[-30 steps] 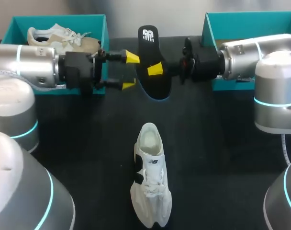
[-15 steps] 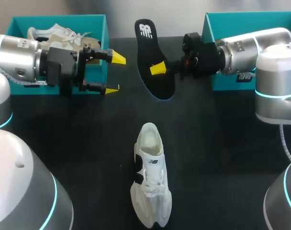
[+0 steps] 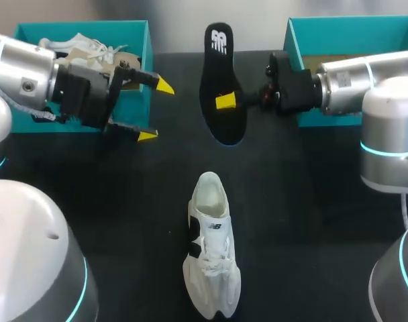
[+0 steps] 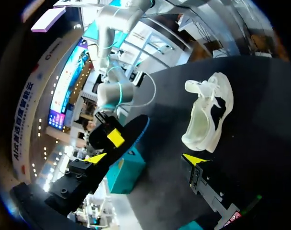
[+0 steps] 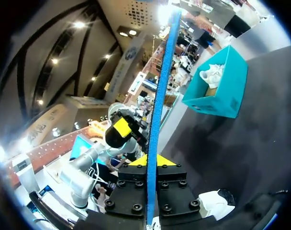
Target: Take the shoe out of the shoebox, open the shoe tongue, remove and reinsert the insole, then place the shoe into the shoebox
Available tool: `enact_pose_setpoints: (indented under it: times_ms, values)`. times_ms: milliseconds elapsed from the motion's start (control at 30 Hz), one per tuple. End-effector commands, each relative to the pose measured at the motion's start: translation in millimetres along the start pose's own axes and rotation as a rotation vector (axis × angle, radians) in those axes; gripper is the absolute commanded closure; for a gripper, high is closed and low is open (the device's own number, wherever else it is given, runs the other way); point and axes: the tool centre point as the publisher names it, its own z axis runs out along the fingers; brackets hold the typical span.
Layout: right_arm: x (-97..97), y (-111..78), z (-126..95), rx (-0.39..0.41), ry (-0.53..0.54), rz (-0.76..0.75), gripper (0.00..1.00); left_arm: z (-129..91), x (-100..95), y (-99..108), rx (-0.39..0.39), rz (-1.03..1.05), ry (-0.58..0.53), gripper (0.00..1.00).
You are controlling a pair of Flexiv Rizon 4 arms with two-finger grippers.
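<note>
A white shoe (image 3: 211,258) lies on the black table (image 3: 110,201), toe toward the front edge, its opening empty. Above the table's far middle hangs the black insole (image 3: 221,64), with my right gripper (image 3: 225,102) shut on its middle. In the right wrist view the insole (image 5: 161,91) shows edge-on as a blue strip between the fingertips of the right gripper (image 5: 152,162). My left gripper (image 3: 156,111) stands open and empty to the left of the insole, apart from it. From the left wrist, the left gripper (image 4: 145,158) faces the insole (image 4: 131,132) and the shoe (image 4: 207,115).
A teal shoebox (image 3: 133,40) at the back left holds a second, beige-and-white shoe (image 3: 90,50), close behind my left gripper. Another teal shoebox (image 3: 338,30) stands at the back right, behind my right arm. The left box (image 5: 217,88) also shows from the right wrist.
My left gripper has drawn back to the left, away from the insole, and opened wider. My right gripper has carried the insole a little to the right and turned it.
</note>
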Motion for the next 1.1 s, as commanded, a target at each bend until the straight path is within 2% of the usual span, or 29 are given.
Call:
enact_pose_setpoints:
  times_ms: [33, 67, 767, 800, 867, 1100]
  values:
    - [2.6, -5.9, 5, -0.051, -0.05, 0.001, 1.0, -4, 13.4, -16, -0.149, -0.594, 0.311, 0.0]
    - [1.4, -5.8, 6, -0.059, -0.048, 0.002, 1.0, -4, 15.5, -18, -0.199, -0.576, 0.337, 0.0]
    - [0.2, -5.5, 7, -0.055, -0.046, 0.003, 1.0, -4, 15.5, -18, -0.199, -0.576, 0.337, 0.0]
    - [0.2, -5.5, 7, -0.055, -0.046, 0.003, 1.0, -1, 20.4, -16, -0.172, -0.603, 0.36, 0.0]
    - [-4.6, -8.7, 9, -0.063, -0.054, -0.004, 1.0, 5, 32.8, -14, -0.218, -0.625, 0.373, 0.0]
    - [-26.5, -25.8, 11, -0.139, -0.086, -0.047, 1.0, 18, 75.0, -13, -0.215, -0.774, 0.398, 0.0]
